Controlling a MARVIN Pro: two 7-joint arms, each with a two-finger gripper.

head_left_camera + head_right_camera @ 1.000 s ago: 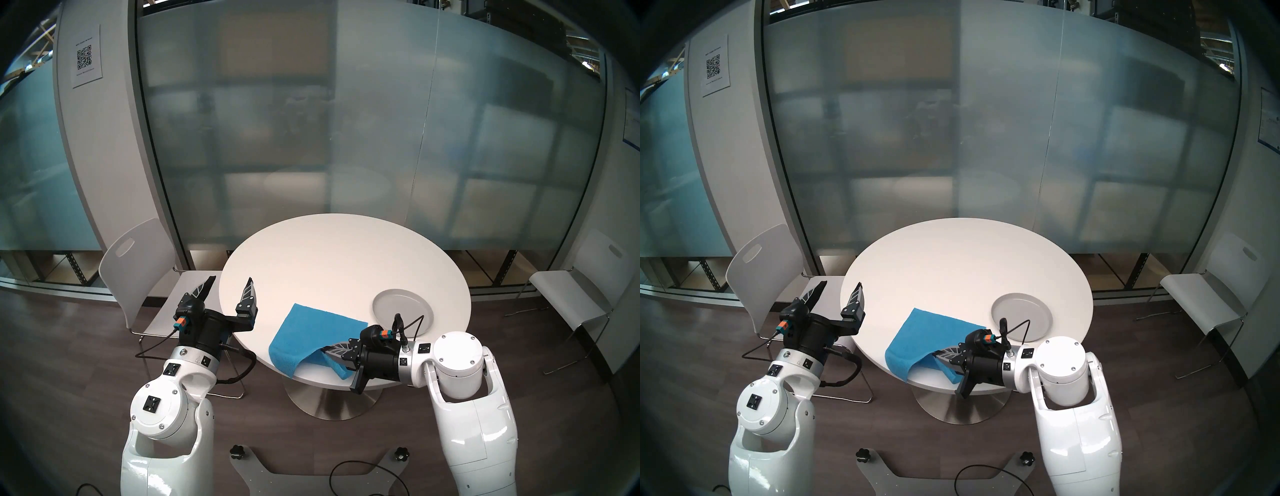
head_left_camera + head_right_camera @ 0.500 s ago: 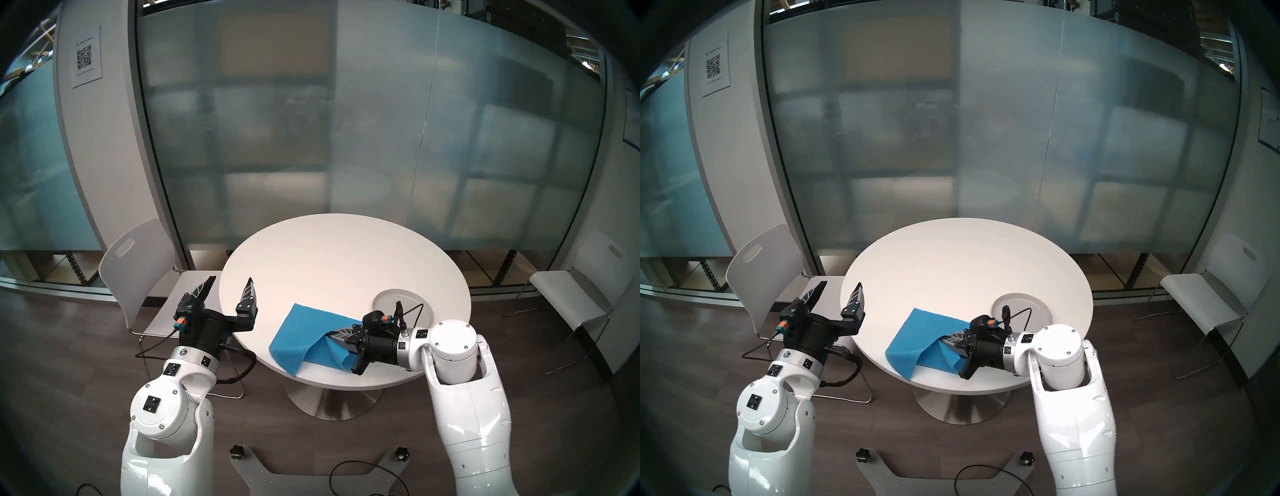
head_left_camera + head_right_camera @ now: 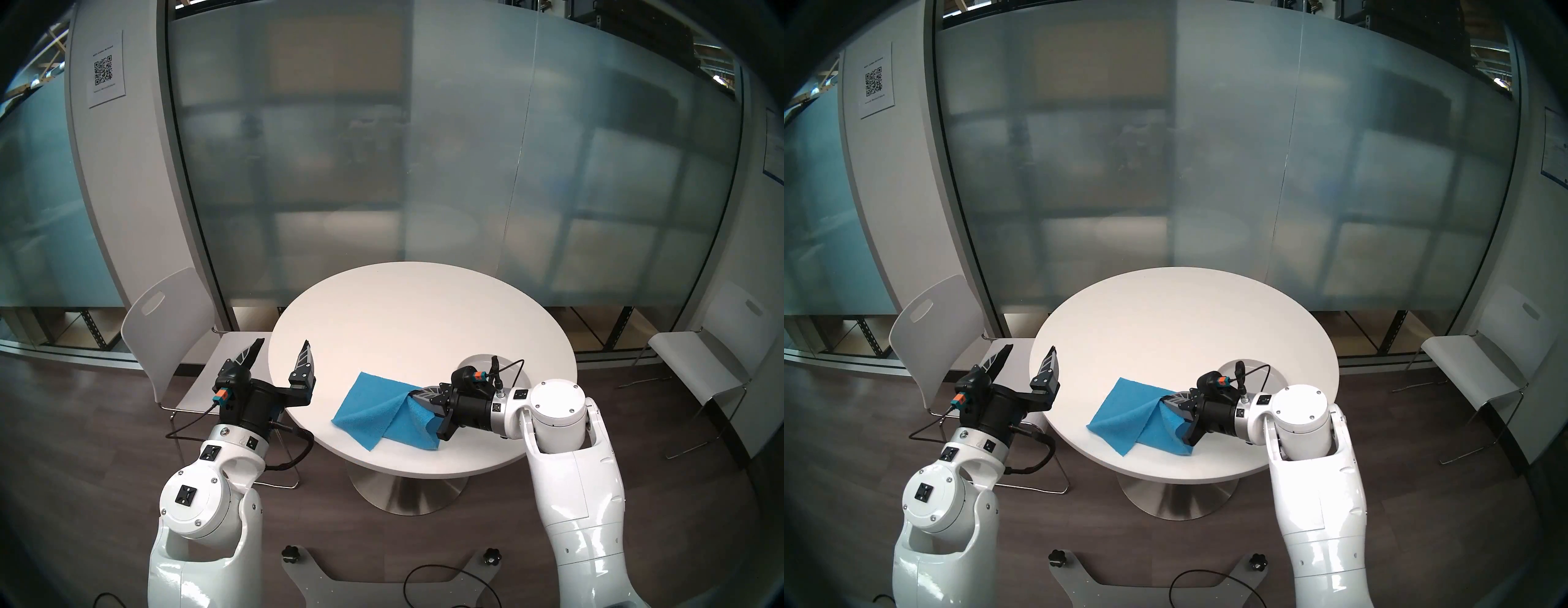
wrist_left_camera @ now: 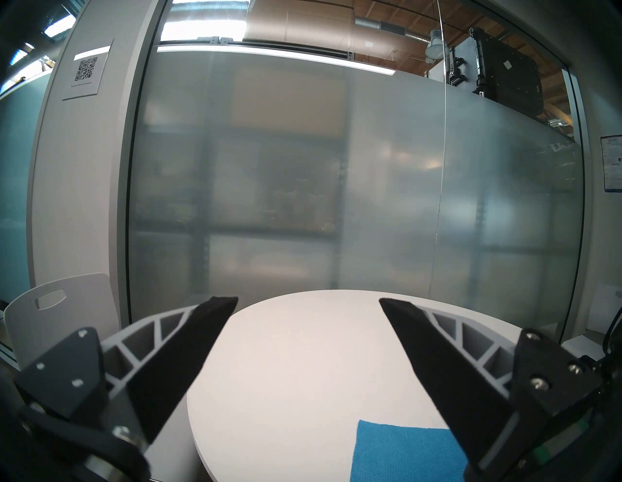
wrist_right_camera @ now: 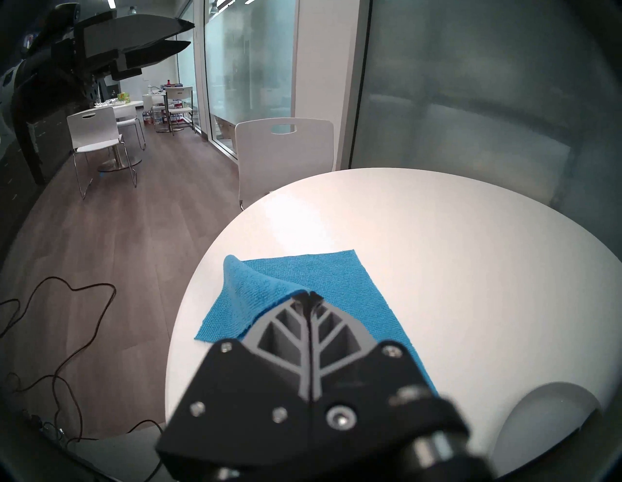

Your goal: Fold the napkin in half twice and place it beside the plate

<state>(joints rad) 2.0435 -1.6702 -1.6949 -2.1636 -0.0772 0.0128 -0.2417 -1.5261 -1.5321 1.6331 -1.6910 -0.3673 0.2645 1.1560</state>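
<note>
Since the earlier frame the right hand [image 3: 413, 398] has carried its pinched edge of the blue napkin [image 3: 373, 409] away from the near edge of the counter [image 3: 407, 322] and inward over the cloth, so the corner that hung over the near edge before now lies on the counter top. Its fingers are pressed together on a raised fold of the napkin [image 5: 269, 293], which peaks at the fingertips and slopes down to the flat part on both sides. Part of the cloth lies doubled over itself, and the near left corner points toward the near edge of the counter. The light-grey plate [image 3: 477, 361] sits near the right edge of the counter, largely hidden behind the right wrist in the head views; in the right wrist view its rim [image 5: 552, 400] shows just beside the napkin's right side, and I cannot tell whether they touch. The left hand [image 3: 280, 350] has not moved: it hovers at the left edge of the counter with its fingers [image 4: 202, 340] spread wide, holding nothing, well apart from the napkin [image 4: 397, 451]. A white chair [image 3: 169, 331] stands beside the counter's left edge.
</note>
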